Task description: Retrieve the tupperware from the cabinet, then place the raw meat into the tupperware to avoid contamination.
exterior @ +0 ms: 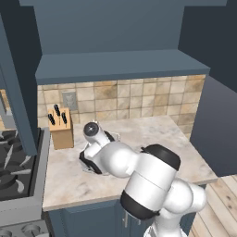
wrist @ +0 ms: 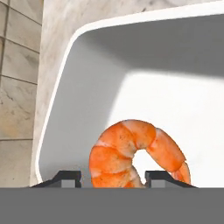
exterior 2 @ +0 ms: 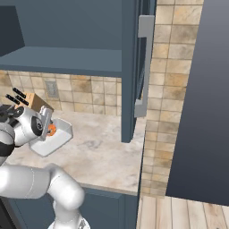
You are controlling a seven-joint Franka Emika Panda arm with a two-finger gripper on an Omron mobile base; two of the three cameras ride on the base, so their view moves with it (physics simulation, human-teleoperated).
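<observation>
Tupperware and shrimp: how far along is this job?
Done: the tupperware is out of the cabinet, on the counter. In hand: the claw hangs over it, the shrimp between its fingertips above the white floor. Left: whether it is released is unclear; then withdraw.

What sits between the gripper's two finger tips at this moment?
The raw meat, an orange shrimp, sits between the finger tips of the gripper, above the floor of the white tupperware. The hand view shows this.
</observation>
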